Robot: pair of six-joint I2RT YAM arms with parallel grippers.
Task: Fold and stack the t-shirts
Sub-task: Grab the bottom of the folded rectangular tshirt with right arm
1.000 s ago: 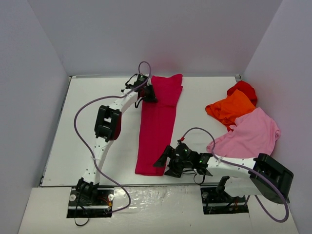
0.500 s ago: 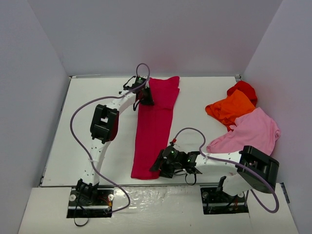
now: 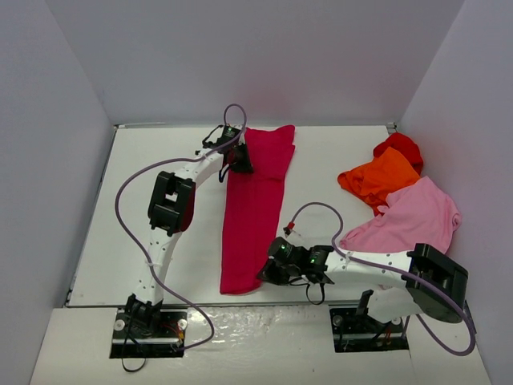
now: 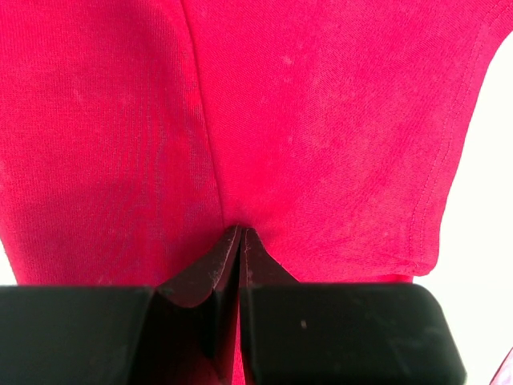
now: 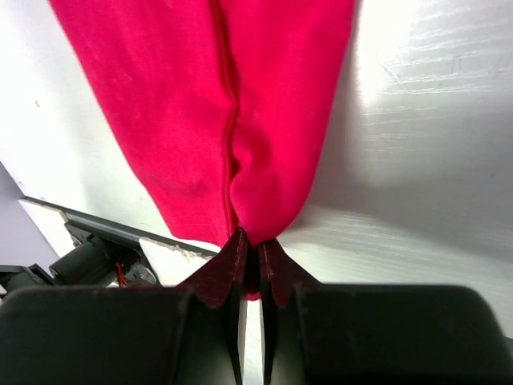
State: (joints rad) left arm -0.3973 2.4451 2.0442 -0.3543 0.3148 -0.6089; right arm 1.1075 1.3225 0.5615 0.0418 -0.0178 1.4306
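Here the left hand (image 3: 238, 158) pinches the far end of the crimson-magenta cloth t-shirt (image 3: 252, 216), a long folded strip on the white surface (image 3: 337, 152); the right hand (image 3: 268, 273) pinches its near end. A crumpled orange t-shirt (image 3: 377, 178), red t-shirt (image 3: 401, 146) and light pink t-shirt (image 3: 413, 216) lie at the right.

No text, label, brand, number or sign can be read in any view; the cloth, arms and tabletop (image 3: 337, 160) carry no legible markings.
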